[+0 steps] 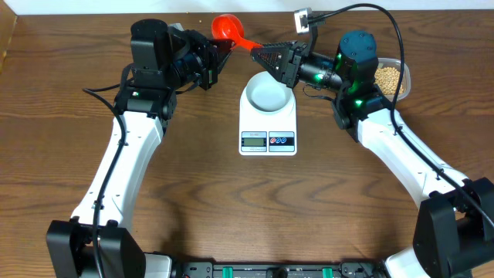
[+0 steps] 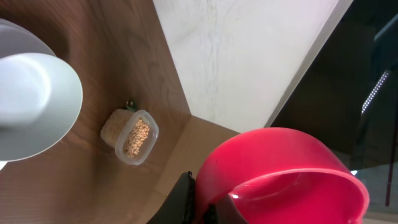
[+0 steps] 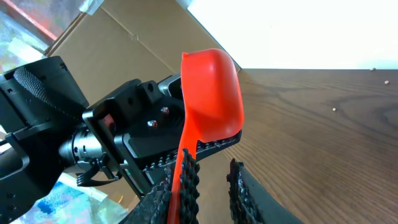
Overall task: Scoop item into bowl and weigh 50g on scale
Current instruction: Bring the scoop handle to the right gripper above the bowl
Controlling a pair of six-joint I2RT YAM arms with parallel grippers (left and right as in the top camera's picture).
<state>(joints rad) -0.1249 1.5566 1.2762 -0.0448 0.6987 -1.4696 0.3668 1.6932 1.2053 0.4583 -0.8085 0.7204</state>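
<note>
A red scoop (image 1: 228,29) hangs at the back of the table, behind the scale, with my left gripper (image 1: 221,52) shut on it near its cup (image 2: 280,180). My right gripper (image 1: 264,55) reaches in from the other side with its jaws apart. The scoop's handle (image 3: 184,168) lies along one of its fingers. The white bowl (image 1: 268,96) stands on the white scale (image 1: 268,122), and nothing shows inside it. The beans (image 1: 390,77) fill a clear container at the right, small in the left wrist view (image 2: 130,137).
A black cable runs along my right arm to its wrist camera. A few loose beans (image 3: 334,110) lie on the wood. Cardboard (image 3: 124,43) and a white wall stand behind the table edge.
</note>
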